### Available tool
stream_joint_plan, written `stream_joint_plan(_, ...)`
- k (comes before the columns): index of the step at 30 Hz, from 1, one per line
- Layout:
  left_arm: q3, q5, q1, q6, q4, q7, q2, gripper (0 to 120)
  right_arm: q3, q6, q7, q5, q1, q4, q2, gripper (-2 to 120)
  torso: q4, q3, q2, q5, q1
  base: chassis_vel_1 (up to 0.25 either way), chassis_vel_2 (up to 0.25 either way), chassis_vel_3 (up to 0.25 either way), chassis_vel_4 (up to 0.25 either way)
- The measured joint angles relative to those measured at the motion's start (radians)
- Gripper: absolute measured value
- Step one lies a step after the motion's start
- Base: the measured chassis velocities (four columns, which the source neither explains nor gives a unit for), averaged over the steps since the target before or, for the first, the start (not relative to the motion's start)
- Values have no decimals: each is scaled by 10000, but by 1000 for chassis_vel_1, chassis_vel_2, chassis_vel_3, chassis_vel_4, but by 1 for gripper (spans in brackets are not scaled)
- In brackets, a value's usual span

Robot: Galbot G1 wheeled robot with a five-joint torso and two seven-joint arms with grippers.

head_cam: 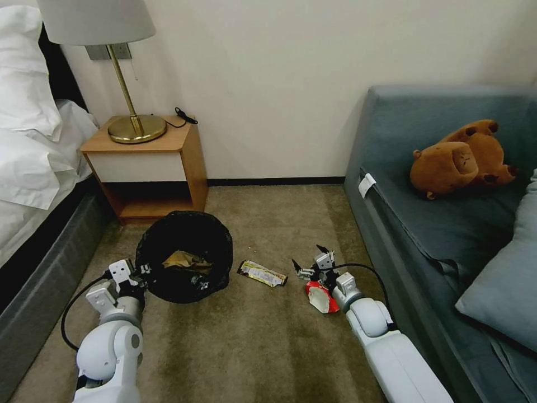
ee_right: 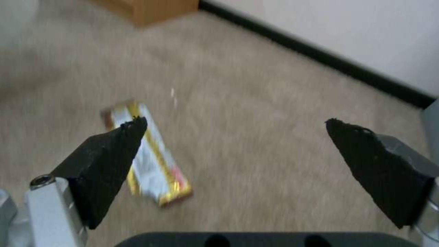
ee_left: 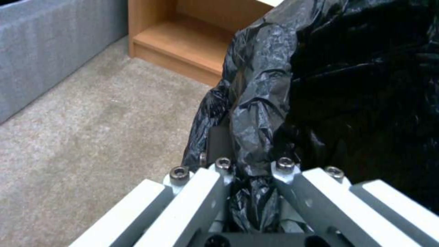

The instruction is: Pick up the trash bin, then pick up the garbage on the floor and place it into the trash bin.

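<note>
No text, brand, number or sign can be read anywhere. The flat brown-and-yellow foil snack wrapper (head_cam: pixel 262 273) on the carpet carries print, but it is too small and blurred to make out. The crumpled red-and-white paper wrapper (head_cam: pixel 320 296) likewise shows no legible lettering.

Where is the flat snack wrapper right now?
Head view: the snack wrapper lies on the carpet between the trash bin and the right gripper.
</note>
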Motion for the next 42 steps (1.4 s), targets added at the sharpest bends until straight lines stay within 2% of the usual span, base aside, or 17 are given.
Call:
stream_joint_plan(7,-93,13,-33,-9,64,-31,-36,1,-96,-701,-367,-401,528,-1320,63,100,1,0,0,2,0,0,0,0,0)
stream_joint_plan(14,-119,128,-134,-42,209,-51,-64,1,-57,-545,-609,-825,1277,-2967,113,100,2,1,0,1,0,0,0,0,0)
stream_joint_plan(29,-140,135,-262,-26,306,-112,-41,1,303,-497,-1167,-1521,1391,-3898,80,100,0,1,0,1,0,0,0,0,0)
stream_joint_plan(38,-107,183,-216,-26,244,-115,-89,1,668,52,-1265,-1732,1287,-4426,144,100,0,1,0,0,0,0,0,0,0)
stream_joint_plan(40,-113,184,-210,-27,223,-116,-90,1,703,115,-1286,-1750,1288,-4495,152,98,0,1,0,1,0,0,0,0,0)
stream_joint_plan(42,-131,183,-179,-27,146,-138,-84,1,854,505,-1326,-1751,1328,-4860,219,85,0,0,0,1,1,0,0,0,0)
